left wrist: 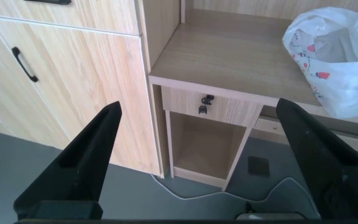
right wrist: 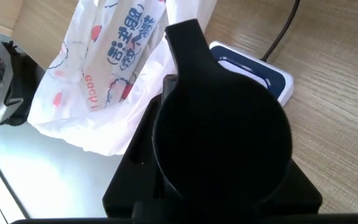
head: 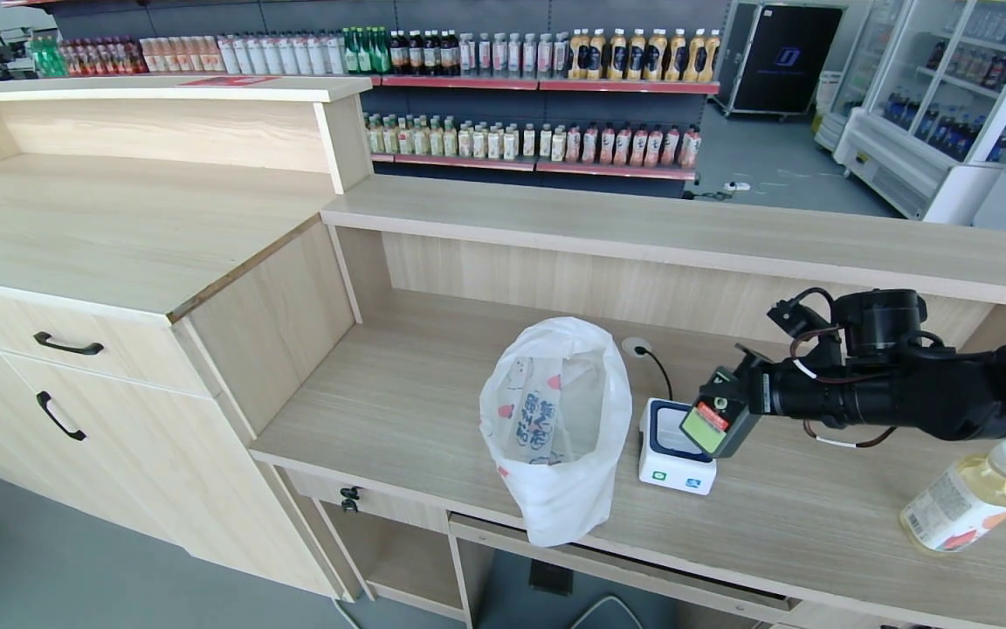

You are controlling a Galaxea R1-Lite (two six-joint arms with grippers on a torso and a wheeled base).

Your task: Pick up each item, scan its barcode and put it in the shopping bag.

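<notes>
Right gripper (head: 724,404) was clamped on a small dark box (head: 707,429) with a green face and an orange-red label, holding it tilted just above the right side of the barcode scanner (head: 676,454). Its fingertips were hard to make out against the dark box. From the right wrist view a black mass close to the lens covered the grip, so box and gripper could not be told apart there, and a corner of the scanner (right wrist: 277,79) showed past it.

The white-and-blue scanner stood on the wooden counter (head: 398,402), its black cable (head: 660,371) running back to a round hole in the counter top. Just beside the scanner, on its left, stood the white plastic shopping bag (head: 555,489), mouth gaping, with only its own printed plastic to be seen inside.

Well apart on the right, near the counter's front edge, was a plastic bottle (head: 968,500) of pale yellow drink with a white cap. It stood upright.

Left gripper (left wrist: 199,109) hung low beside the counter, its fingers (left wrist: 86,162) spread wide with nothing between them, facing the drawer's lock (left wrist: 202,104). Part of the bag (left wrist: 344,87) sat on the counter beyond, cut off by the picture's edge. Behind the counter, shelves of bottled drinks (head: 538,140) lined the wall.
</notes>
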